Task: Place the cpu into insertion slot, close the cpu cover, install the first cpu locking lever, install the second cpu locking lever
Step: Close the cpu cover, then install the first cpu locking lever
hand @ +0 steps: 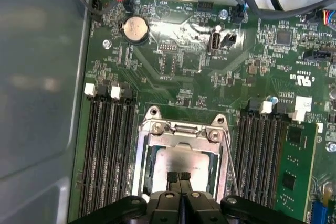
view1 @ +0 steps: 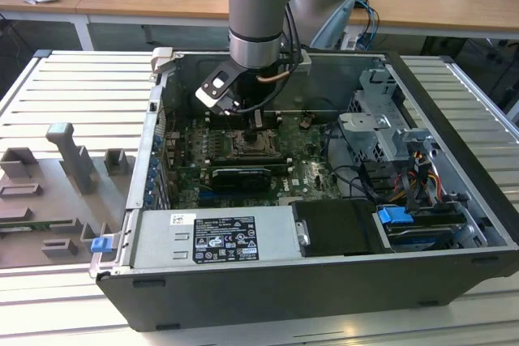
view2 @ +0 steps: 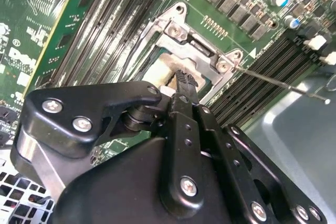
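In the exterior view my gripper [view1: 255, 121] hangs inside the open computer case, just above the insertion slot [view1: 247, 146] on the green board. In the first wrist view the cpu [hand: 181, 160] lies in the insertion slot [hand: 140, 166], its pale metal top showing through the window of the cpu cover [hand: 178, 129], which lies flat over it. My gripper [hand: 178, 178] is shut with nothing between its fingers, its tips right over the cpu. In the second wrist view the gripper [view2: 185, 81] points at the cpu [view2: 160, 69]. A thin wire locking lever [view2: 283, 83] sticks out sideways from the cpu cover [view2: 197, 45].
Long black memory slots [hand: 107, 145] flank the socket on both sides. A green card [hand: 299, 166] stands close by, and the grey case wall [hand: 37, 77] rises beyond the memory slots. Cables and a drive cage [view1: 381, 131] fill the case towards the exterior view's right.
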{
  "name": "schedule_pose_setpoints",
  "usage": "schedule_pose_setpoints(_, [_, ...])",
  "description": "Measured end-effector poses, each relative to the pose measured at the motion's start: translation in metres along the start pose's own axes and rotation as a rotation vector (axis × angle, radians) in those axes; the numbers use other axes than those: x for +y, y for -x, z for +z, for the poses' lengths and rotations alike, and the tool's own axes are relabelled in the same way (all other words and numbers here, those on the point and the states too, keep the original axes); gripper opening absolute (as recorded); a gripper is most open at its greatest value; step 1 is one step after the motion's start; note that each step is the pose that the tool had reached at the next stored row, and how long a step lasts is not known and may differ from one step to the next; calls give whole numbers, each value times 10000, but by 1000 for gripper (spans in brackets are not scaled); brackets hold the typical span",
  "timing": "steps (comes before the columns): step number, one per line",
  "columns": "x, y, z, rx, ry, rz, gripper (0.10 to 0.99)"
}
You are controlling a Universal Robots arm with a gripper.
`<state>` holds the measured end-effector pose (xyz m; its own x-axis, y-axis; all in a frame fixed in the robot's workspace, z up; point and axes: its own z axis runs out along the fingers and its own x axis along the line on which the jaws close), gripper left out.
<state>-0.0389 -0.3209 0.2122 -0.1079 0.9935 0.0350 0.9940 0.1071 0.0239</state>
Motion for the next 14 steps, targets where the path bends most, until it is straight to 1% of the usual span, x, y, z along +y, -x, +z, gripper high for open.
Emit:
schedule_pose_setpoints(5, [37, 4, 1, 0, 0, 0, 106])
schedule_pose_setpoints(14, [40, 4, -16, 0, 1, 0, 106])
